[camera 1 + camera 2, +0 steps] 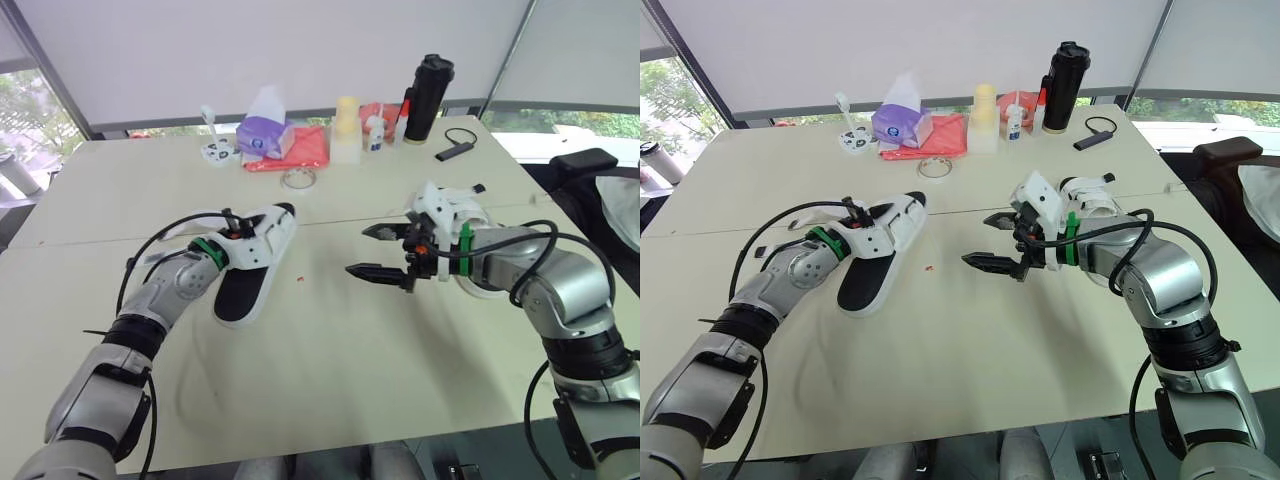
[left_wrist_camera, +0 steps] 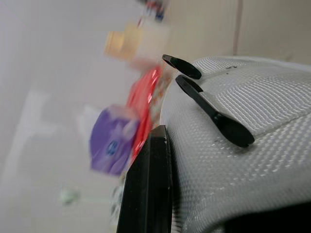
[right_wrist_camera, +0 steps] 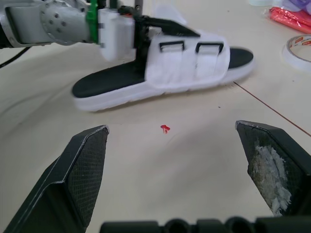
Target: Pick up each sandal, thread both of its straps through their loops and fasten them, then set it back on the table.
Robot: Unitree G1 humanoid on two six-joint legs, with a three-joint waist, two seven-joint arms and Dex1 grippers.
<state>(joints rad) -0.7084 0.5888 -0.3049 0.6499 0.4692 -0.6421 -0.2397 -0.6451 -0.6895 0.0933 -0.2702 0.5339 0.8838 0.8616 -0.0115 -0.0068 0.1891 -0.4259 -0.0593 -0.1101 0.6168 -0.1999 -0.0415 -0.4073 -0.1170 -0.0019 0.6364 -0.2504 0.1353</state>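
A white sandal (image 1: 252, 270) with a black footbed lies left of the table's middle, toe pointing away from me. My left gripper (image 1: 233, 236) is shut on the near edge of its white upper. In the right wrist view the sandal (image 3: 160, 73) shows two straps with black loops (image 3: 210, 47). In the left wrist view a black finger (image 2: 148, 184) presses against the mesh upper (image 2: 252, 145). My right gripper (image 1: 358, 250) hovers open and empty to the right of the sandal, fingers pointing at it. A second white sandal (image 1: 487, 292) lies mostly hidden under my right forearm.
Along the far edge stand a purple tissue pack (image 1: 265, 135), a red bag (image 1: 303, 150), a tape roll (image 1: 298, 178), a pale bottle (image 1: 346, 130) and a black flask (image 1: 428, 97). A black cable (image 1: 460, 146) lies at the far right. A red speck (image 1: 302, 281) marks the table.
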